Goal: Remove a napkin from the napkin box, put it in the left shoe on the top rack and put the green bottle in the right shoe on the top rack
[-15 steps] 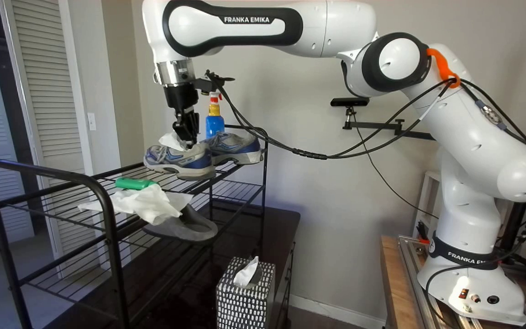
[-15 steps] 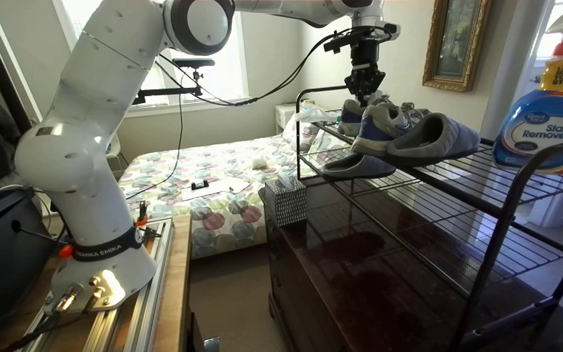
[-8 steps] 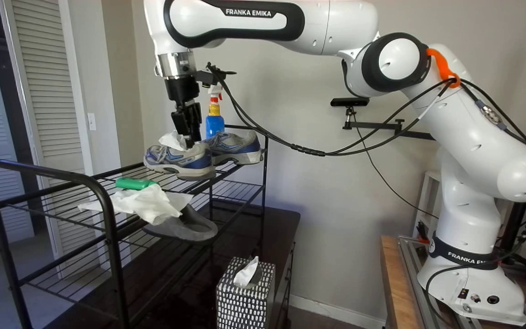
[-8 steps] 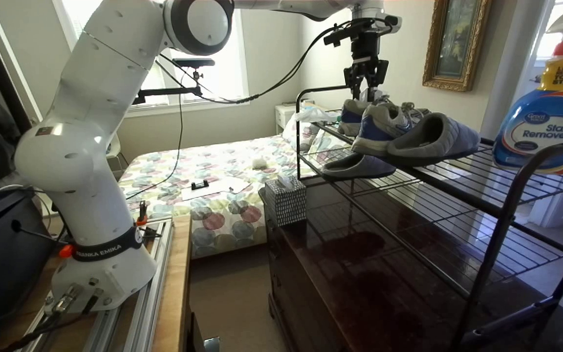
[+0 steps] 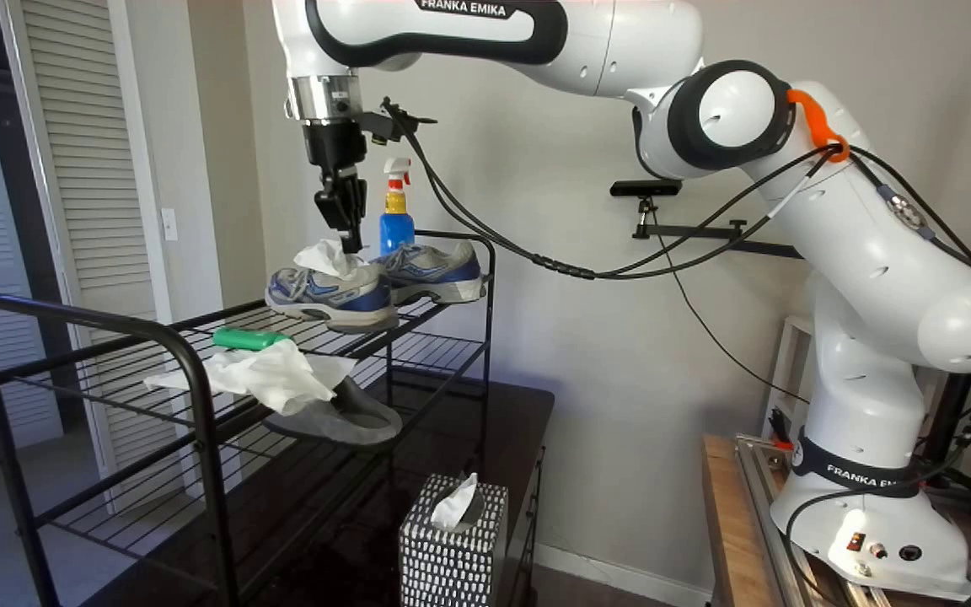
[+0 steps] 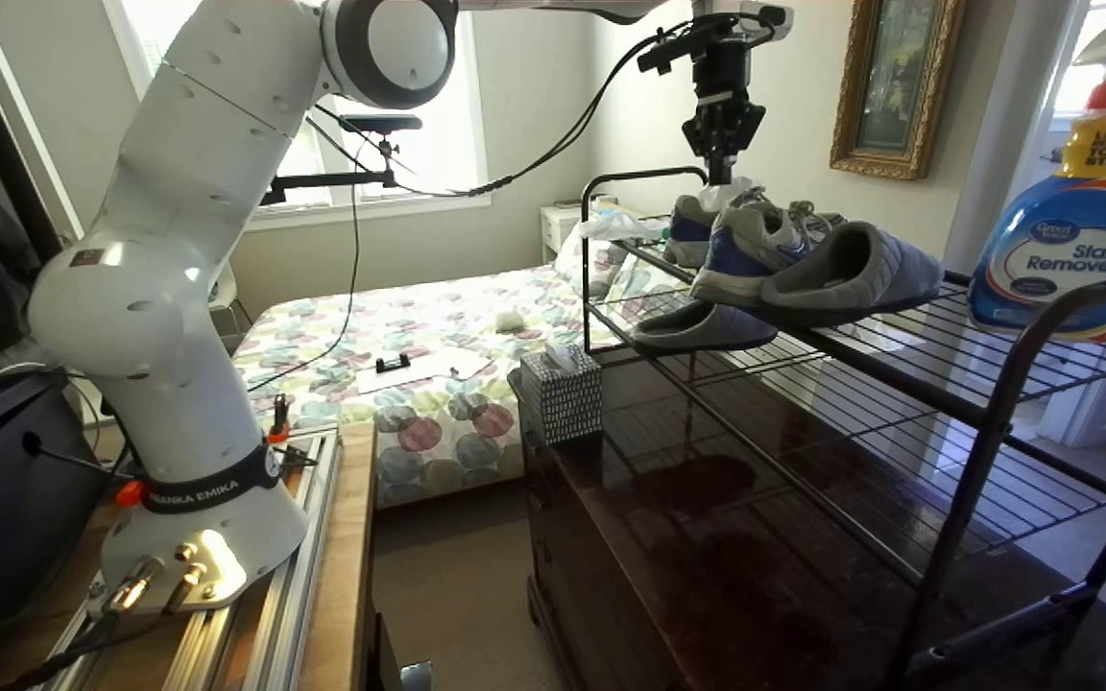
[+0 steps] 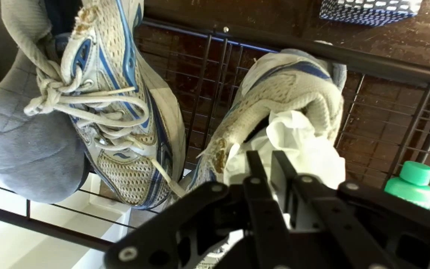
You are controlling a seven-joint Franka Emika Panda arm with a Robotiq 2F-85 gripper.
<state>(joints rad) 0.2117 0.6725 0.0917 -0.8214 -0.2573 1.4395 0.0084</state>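
Gripper (image 7: pixel 265 155): jaws a narrow gap apart, nothing seen between.
Napkin (image 7: pixel 306 151): just beneath the gripper, in the left shoe (image 7: pixel 282 86).
Green bottle (image 7: pixel 411 185): lower, lying off the side opposite the right shoe (image 7: pixel 114 108); long axis seemingly crosses the closing line.

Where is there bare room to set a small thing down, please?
Bare in an exterior view: the dark brown wooden dresser top, beside the black-and-white patterned napkin box; the black wire lower tier, nearer the camera than its grey fabric slipper. Crowded: the black metal top rack around the grey-and-blue mesh sneakers.
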